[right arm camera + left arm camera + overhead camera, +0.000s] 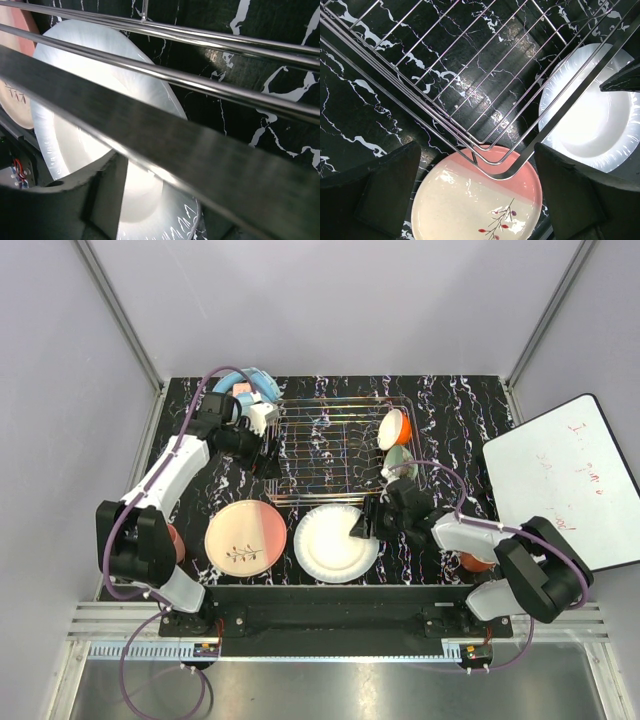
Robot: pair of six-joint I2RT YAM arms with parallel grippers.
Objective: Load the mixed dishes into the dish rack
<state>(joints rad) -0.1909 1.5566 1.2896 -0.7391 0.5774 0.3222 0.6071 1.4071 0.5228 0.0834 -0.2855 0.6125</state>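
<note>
Left arm (165,475) and right arm (470,533): white shells, bulky black joints, a thin purple cable (118,530) each; left gripper (268,455) and right gripper (362,527) are black.

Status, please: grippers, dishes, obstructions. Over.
Left gripper open above dish rack corner. Right gripper at white plate rim, grip unclear. That and pink-and-cream plate outside rack.

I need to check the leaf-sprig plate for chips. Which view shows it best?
Top external: the whole pink-and-cream plate lies unobstructed. Left wrist shows it closer, but cut off by the frame and crossed by the dish rack corner. Right wrist catches only a sliver at its left edge.
</note>
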